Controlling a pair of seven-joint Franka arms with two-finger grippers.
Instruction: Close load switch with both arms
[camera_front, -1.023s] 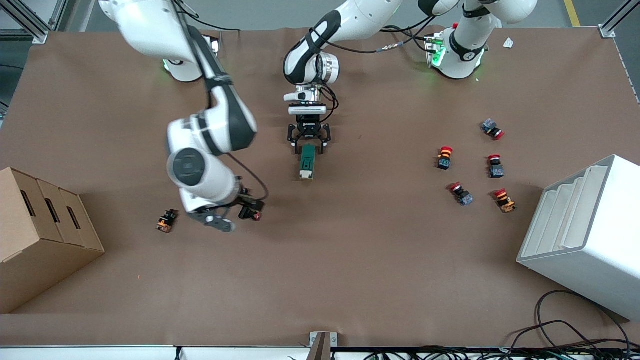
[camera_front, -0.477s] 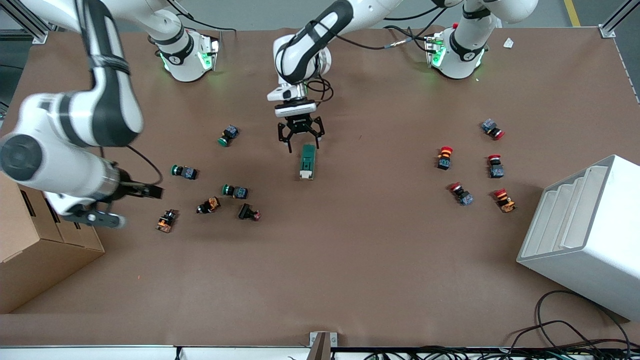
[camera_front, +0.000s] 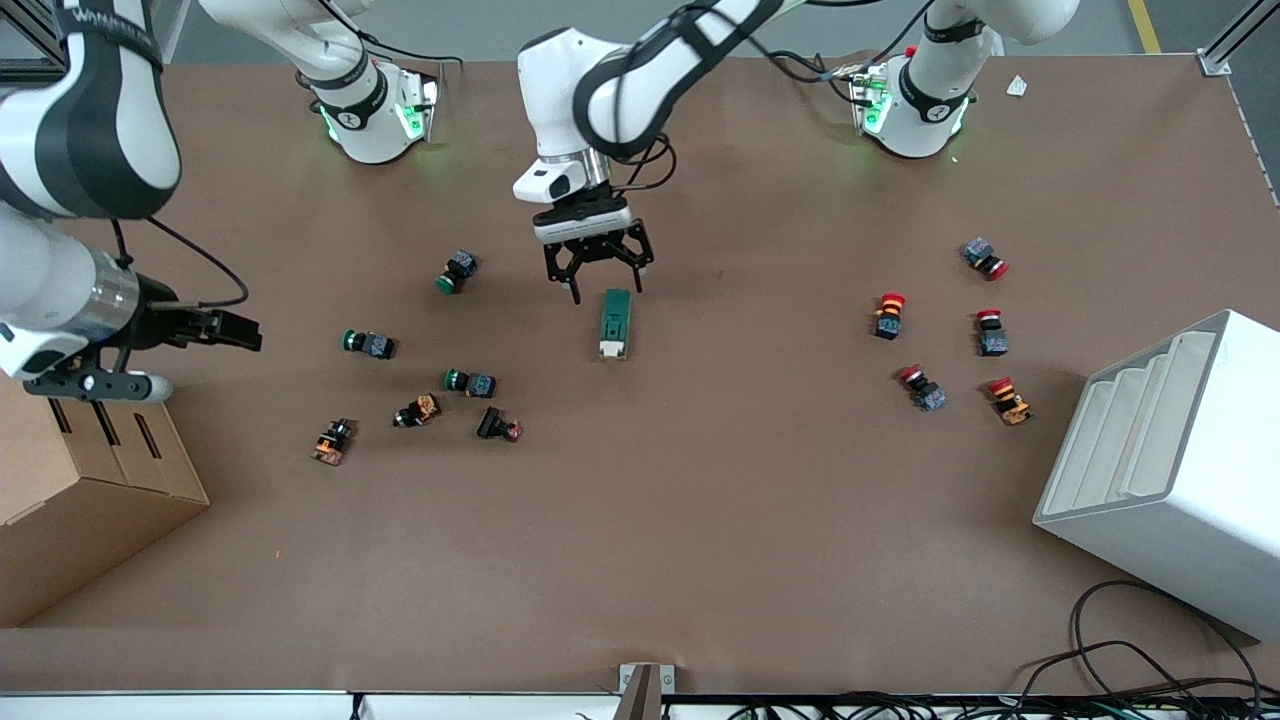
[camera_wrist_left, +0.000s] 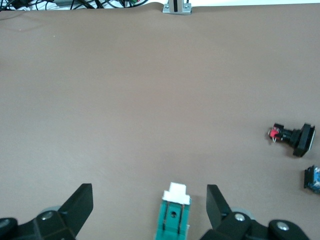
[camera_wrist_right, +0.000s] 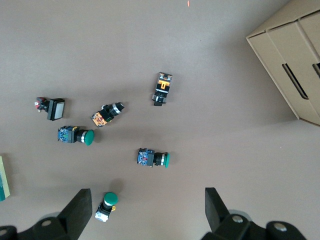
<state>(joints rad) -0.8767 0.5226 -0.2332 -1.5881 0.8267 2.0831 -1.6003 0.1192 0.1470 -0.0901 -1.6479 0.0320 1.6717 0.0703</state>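
The load switch (camera_front: 615, 322), a dark-green block with a white lever end, lies flat on the brown table near the middle. The lever end points toward the front camera. My left gripper (camera_front: 607, 290) hangs open over the switch's green end, apart from it. In the left wrist view the switch (camera_wrist_left: 174, 217) sits between the spread fingers of the left gripper (camera_wrist_left: 149, 210), nearer one fingertip (camera_wrist_left: 215, 202). My right gripper (camera_front: 225, 330) is open and empty, high over the table beside the cardboard box. In the right wrist view the right gripper (camera_wrist_right: 147, 215) shows spread, and the switch's edge (camera_wrist_right: 2, 186) just shows.
Green, orange and black push-buttons (camera_front: 470, 382) lie scattered between the switch and the cardboard box (camera_front: 90, 490); they also show in the right wrist view (camera_wrist_right: 152, 158). Several red push-buttons (camera_front: 922, 388) lie toward the left arm's end, near a white rack (camera_front: 1170, 470).
The right arm has swung up and away from over the push-buttons toward the cardboard box, uncovering them. The left gripper has drawn back from the switch's green end toward the bases.
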